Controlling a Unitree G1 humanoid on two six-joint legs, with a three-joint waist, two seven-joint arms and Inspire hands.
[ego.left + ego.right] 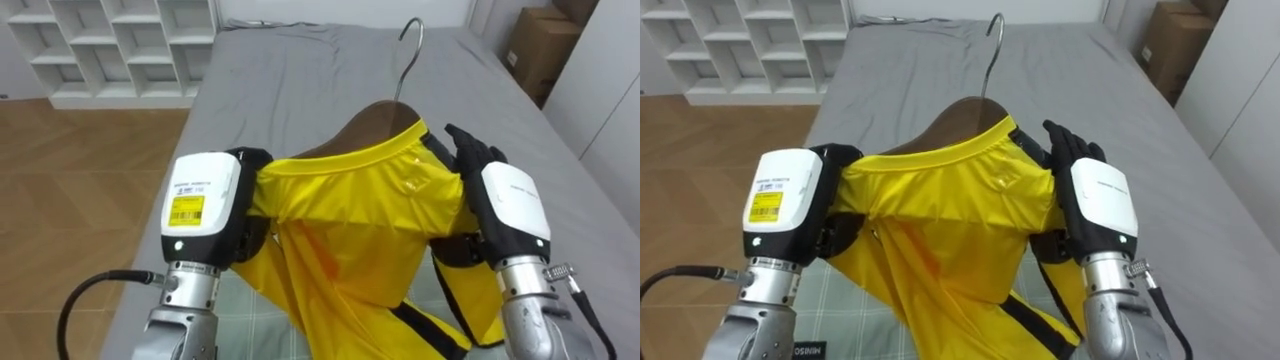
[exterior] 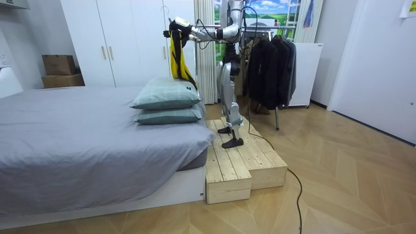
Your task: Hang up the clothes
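Robot stands on a low wooden platform [image 2: 240,162] at the head of the bed [image 1: 300,80], both arms raised in front of its chest. Behind it is a clothes rack [image 2: 270,58] hung with dark garments, and white wardrobes [image 2: 123,39] line the wall. The task item is a yellow shirt [image 1: 350,230] with black trim, held up in the air between the two hands above the pillows [image 2: 166,97], not lying on the bed. Its neckline sits over a dark wooden hanger [image 1: 370,120]. The hanger's crown shows above the collar and its metal hook [image 1: 410,50] points up and away from the robot, attached to nothing. Left hand [image 1: 205,205] is at the shirt's left shoulder, back of the hand toward the camera. Its fingers run in under the yellow cloth, and they grip it. Right hand [image 1: 510,200] is at the opposite shoulder, fingers [image 1: 465,150] extended and laid flat against the cloth, pressing rather than clenching. The shirt body hangs down between the forearms in loose folds. Past the bed's far left corner is a white cubby shelf [image 1: 120,45] on the wood floor. On the far right is a cardboard box [image 1: 540,45].
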